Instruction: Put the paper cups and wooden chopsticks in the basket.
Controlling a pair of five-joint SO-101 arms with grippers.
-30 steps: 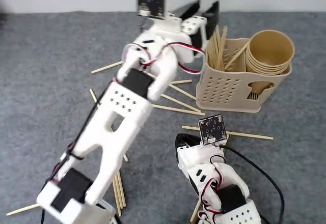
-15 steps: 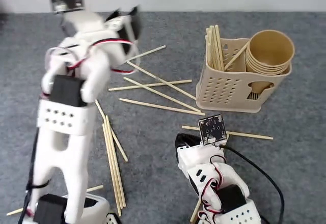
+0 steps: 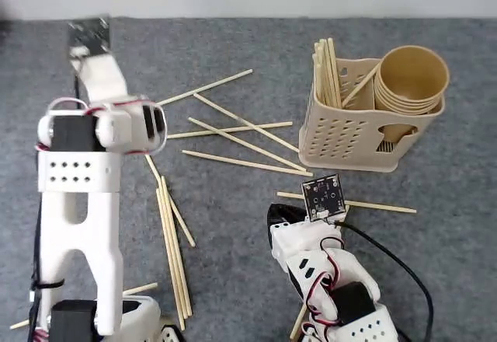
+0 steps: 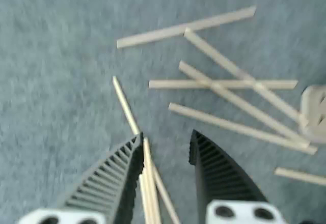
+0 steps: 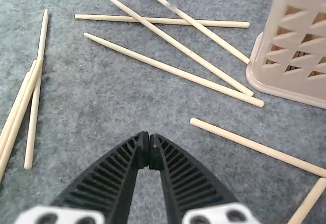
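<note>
1. The left gripper [image 4: 167, 137] hangs over the left part of the grey mat [image 3: 233, 280]. Its jaws are moderately apart and hold nothing.
2. A bundle [image 3: 172, 241] of chopsticks lies flat on the mat beneath that gripper. In the left wrist view its ends run close along one jaw; whether they touch it cannot be told.
3. Loose chopsticks [image 3: 233, 128] lie crossed over one another mid-mat, between the left arm and the basket.
4. The right gripper [image 5: 149, 135] sits low at the front centre, jaws closed tip to tip and empty.
5. A single chopstick [image 3: 373, 204] lies just past it, in front of the basket.
6. The basket [image 3: 349, 136] stands upright at the right. More sticks [image 3: 326, 70] stand in its left compartment, and stacked cups [image 3: 410, 78] sit in its right one.
</note>
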